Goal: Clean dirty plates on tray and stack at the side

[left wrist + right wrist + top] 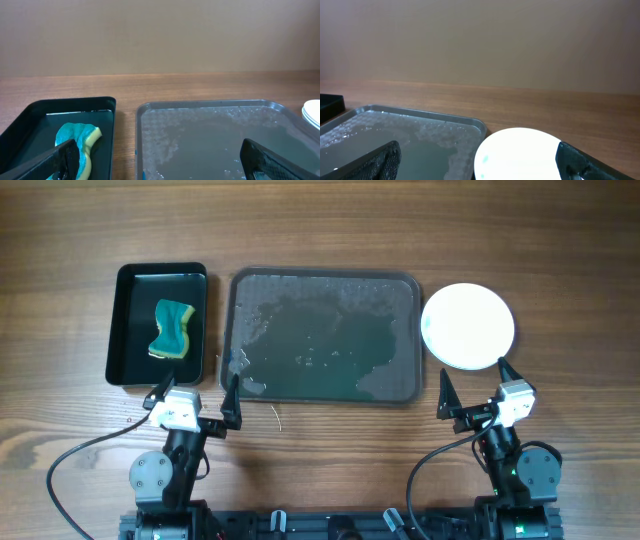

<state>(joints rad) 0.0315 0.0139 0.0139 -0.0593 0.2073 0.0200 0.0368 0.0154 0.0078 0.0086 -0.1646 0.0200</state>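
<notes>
The plates (468,327) sit stacked toward the tabletop's right edge, just beside the wet tray (325,335). They look rigid, probably slick and breakable, so pinch at the rim. The left claw (196,392) and right claw (476,383) both gape wide, holding nothing.

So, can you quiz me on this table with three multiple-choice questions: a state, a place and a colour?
1. The grey tray looks: A dry, B wet, C cracked.
2. The sponge lies: A in the black tray, B on the grey tray, C on the wood.
3. The top plate right of the grey tray is: A red, B black, C white.
Answers: 1 B, water films its surface; 2 A, it rests inside the black tray; 3 C, it shows plain white from overhead.
</notes>
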